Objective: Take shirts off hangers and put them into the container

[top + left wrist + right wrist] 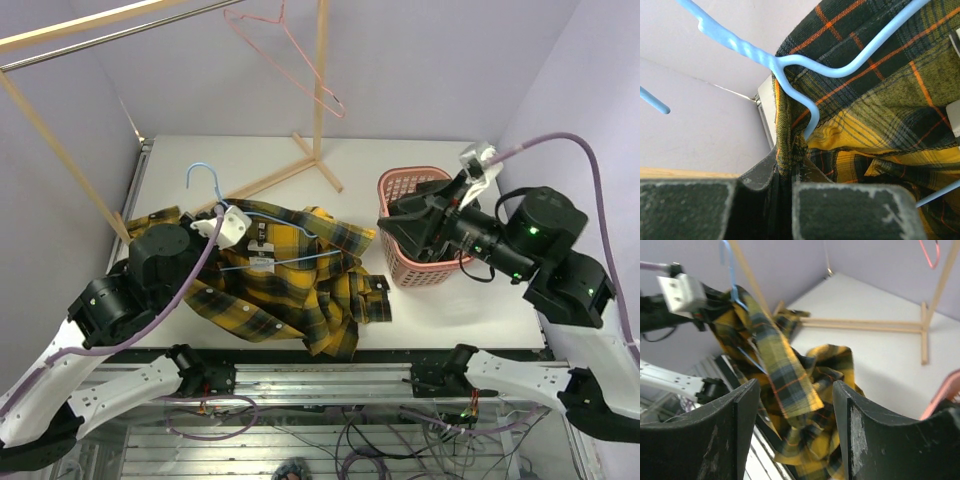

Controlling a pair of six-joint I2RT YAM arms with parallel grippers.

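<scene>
The left gripper (786, 167) is clamped shut on a fold of the plaid shirt (290, 290), right under the neck of the blue hanger (780, 62), well to the left of the basket (425, 275). Pinching there likely steadies the collar so the wire can be worked out. One leg of the wire runs down into the collar, so I judge this shirt not yet free. It hangs crumpled over the table (420, 150) left of the basket, with one sleeve near the basket's front-left corner but not in it.

The right gripper (795, 410) hovers over the basket's left rim. Its jaws stand partly apart with nothing between them and face the shirt, probably ready to take cloth or hanger.

Only the overhead view gives the layout, and it shows the pink hanger (312, 68) bare on the wooden rack (319, 120) behind the shirt. Only the left wrist view shows that the pinch holds cloth, not wire. The right wrist view shows its own empty jaws. I cannot find the striped shirt, and the arm hides the basket's inside.
</scene>
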